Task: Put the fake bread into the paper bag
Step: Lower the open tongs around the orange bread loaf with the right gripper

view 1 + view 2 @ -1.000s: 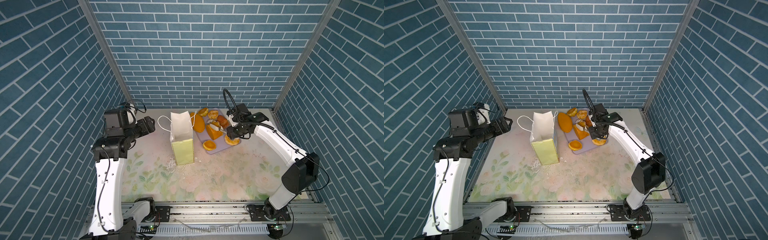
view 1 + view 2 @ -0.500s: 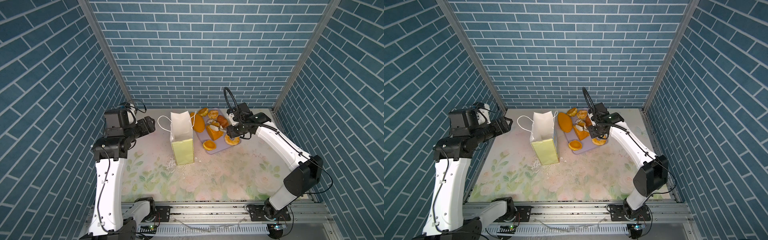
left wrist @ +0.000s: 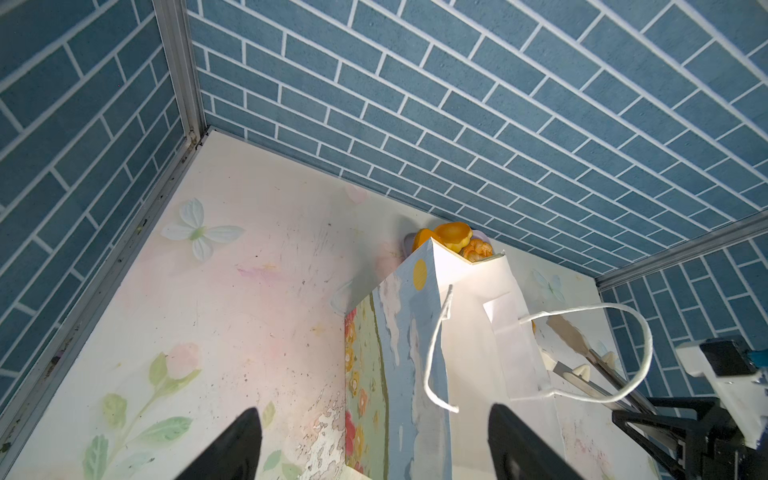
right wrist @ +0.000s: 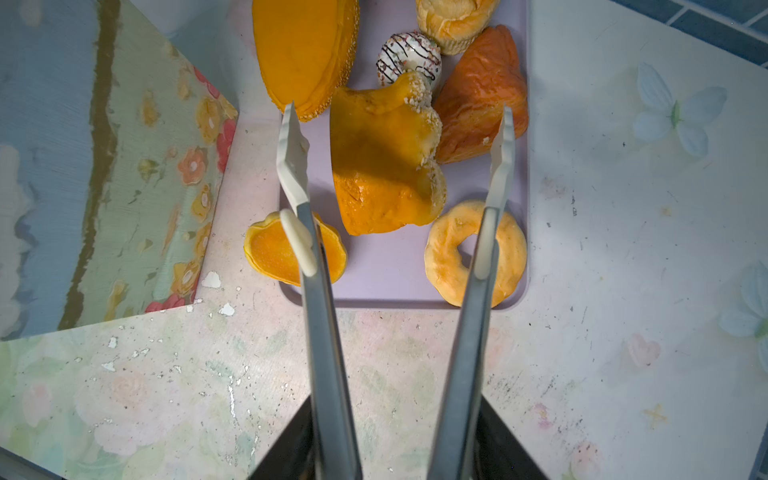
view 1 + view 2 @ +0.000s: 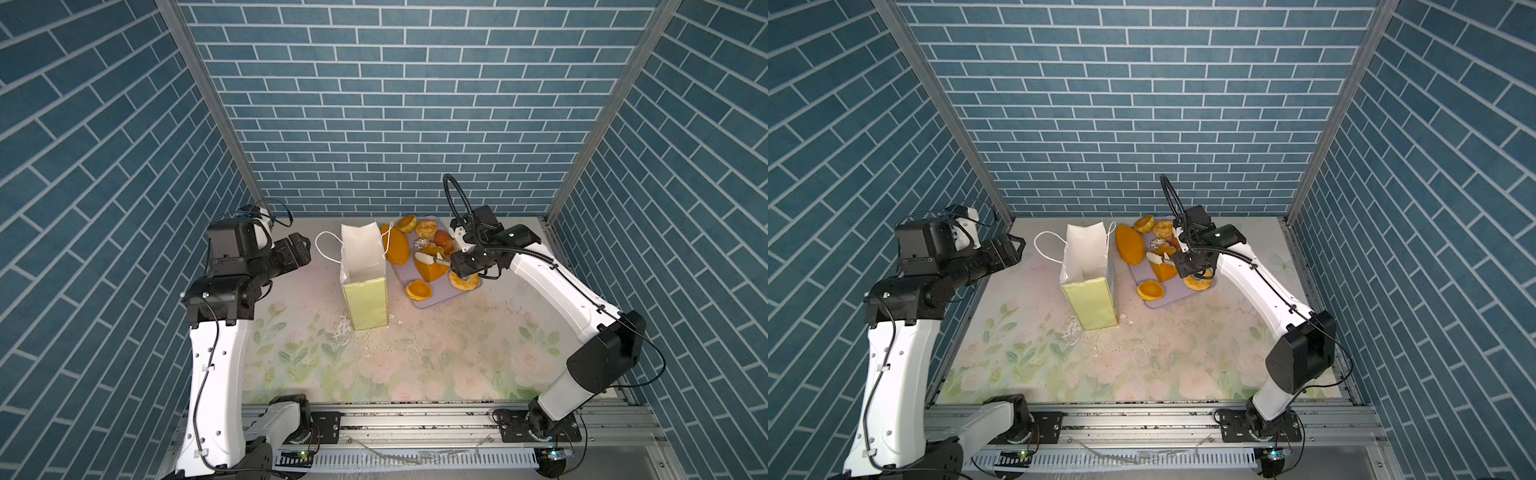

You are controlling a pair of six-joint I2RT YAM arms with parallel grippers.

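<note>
Right arm has barely shifted; right end effector (image 4: 395, 440) clenches the tongs (image 4: 322, 332) (tips astride thick loaf (image 4: 382, 166)); left end effector (image 3: 374, 449) released, near paper bag (image 3: 399, 332)

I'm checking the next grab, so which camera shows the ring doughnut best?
The right wrist view: the ring doughnut is close and nearly whole, crossed by one arm of the tongs. In both top views it is small and partly under the right gripper. The left wrist view shows none of it past the paper bag.
</note>
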